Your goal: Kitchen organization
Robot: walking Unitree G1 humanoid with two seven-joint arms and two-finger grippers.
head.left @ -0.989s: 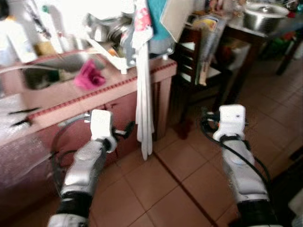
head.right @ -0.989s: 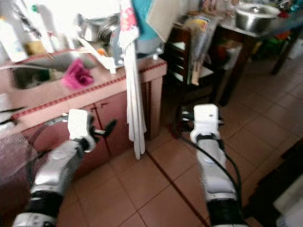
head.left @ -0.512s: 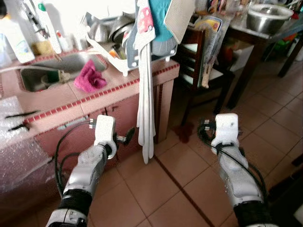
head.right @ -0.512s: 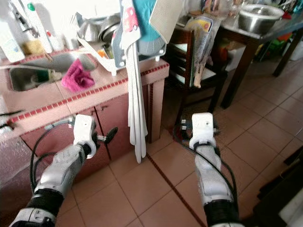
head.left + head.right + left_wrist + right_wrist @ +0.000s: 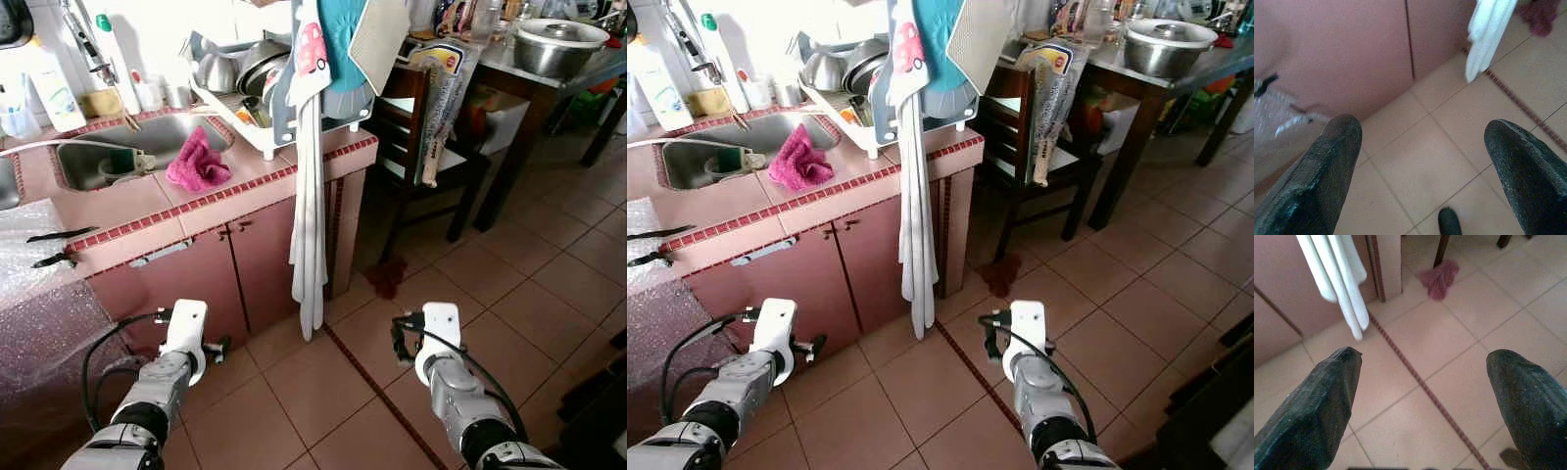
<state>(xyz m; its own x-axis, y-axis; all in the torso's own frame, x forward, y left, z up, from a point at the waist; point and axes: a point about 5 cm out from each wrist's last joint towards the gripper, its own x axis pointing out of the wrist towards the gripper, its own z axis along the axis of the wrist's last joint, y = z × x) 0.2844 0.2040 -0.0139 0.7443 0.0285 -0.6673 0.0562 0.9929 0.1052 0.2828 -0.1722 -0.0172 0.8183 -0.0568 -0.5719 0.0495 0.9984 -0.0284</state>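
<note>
Two black tapered tools — spread wide, glossy tiled floor.

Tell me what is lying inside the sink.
Inside the sink a green and white thing lies near the left wall. The rest of the basin floor in view is bare. A pink cloth sits outside, on the counter beside it.

Two silver arms held low and forward, left tool with black fingers spread wide and empty, right tool likewise parted, both apparently angled downward, cables looping at wrists
</note>
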